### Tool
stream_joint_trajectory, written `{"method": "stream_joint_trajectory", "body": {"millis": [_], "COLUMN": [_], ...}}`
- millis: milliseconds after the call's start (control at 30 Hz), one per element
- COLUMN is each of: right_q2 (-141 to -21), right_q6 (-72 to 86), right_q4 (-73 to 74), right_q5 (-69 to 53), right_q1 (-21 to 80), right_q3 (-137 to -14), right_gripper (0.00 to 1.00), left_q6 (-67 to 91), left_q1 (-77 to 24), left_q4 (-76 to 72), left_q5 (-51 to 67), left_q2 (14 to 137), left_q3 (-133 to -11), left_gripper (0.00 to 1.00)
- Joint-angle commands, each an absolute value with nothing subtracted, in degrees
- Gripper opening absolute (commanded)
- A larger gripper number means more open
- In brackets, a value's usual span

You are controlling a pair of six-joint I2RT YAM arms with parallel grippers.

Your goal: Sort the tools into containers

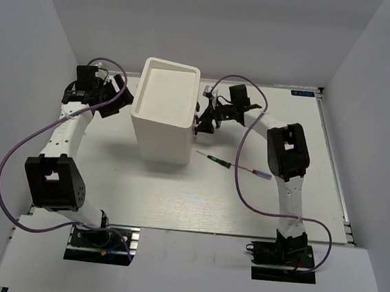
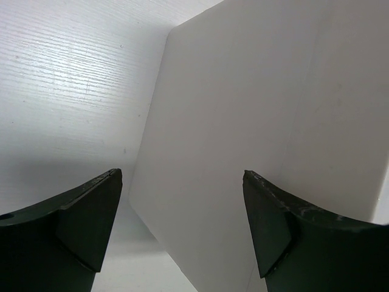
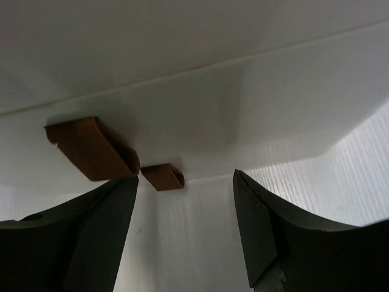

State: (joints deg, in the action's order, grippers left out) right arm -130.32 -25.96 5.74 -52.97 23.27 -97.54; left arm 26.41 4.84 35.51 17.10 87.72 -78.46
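Observation:
The tall white cabinet stands mid-table; its drawer fronts face right. My left gripper is open and empty, close to the cabinet's left wall, which fills the left wrist view between the open fingers. My right gripper is open and empty at the cabinet's right face. In the right wrist view two brown drawer knobs stick out just beyond the left finger. A thin green-handled screwdriver and a blue-handled one lie on the table right of the cabinet. No pliers are in view.
White walls enclose the table at the left, back and right. The right arm's purple cable loops over the screwdrivers' area. The arm bases sit at the near edge.

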Motion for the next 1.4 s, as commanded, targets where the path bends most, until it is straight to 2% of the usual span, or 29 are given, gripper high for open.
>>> {"method": "stream_joint_trajectory", "body": {"millis": [0,600,1000,1100,1133,1200,1233,1333,1367], "right_q2": [-132.45,-135.88,-135.18,-134.39,-134.21,-133.69,-133.25,-132.36,-131.84], "right_q6": [-26.19,-30.58,-36.12,-35.86,-35.86,-34.98,-34.55,-30.95,-30.5], "right_q4": [6.14,6.59,7.82,7.73,7.65,6.42,5.81,2.2,1.33], "right_q5": [-54.49,-62.49,-62.4,-62.14,-61.79,-61.7,-61.44,-61.17,-61.08], "right_q1": [23.73,24.87,26.01,26.37,26.63,26.63,26.63,26.8,26.55], "right_q3": [-100.45,-102.75,-100.9,-100.37,-99.94,-98.79,-97.92,-95.63,-95.02], "right_gripper": [0.7,0.66,0.66,0.58,0.51,0.42,0.31,0.16,0.08], "left_q6": [26.72,26.72,26.72,26.72,26.72,26.72,26.72,27.25,27.25], "left_q1": [5.27,5.27,5.27,5.27,5.27,5.27,5.27,5.27,5.27], "left_q4": [34.63,35.16,35.16,35.16,35.16,34.63,34.63,34.63,34.11], "left_q5": [18.02,18.54,18.54,18.54,18.54,19.07,19.07,19.07,19.07], "left_q2": [85.34,86.4,86.92,86.92,86.92,86.92,86.92,86.92,86.92], "left_q3": [-78.83,-79.89,-80.42,-80.42,-80.42,-80.42,-80.42,-79.89,-79.89], "left_gripper": [0.9,0.9,0.9,0.9,0.9,0.9,0.9,0.9,0.9]}}
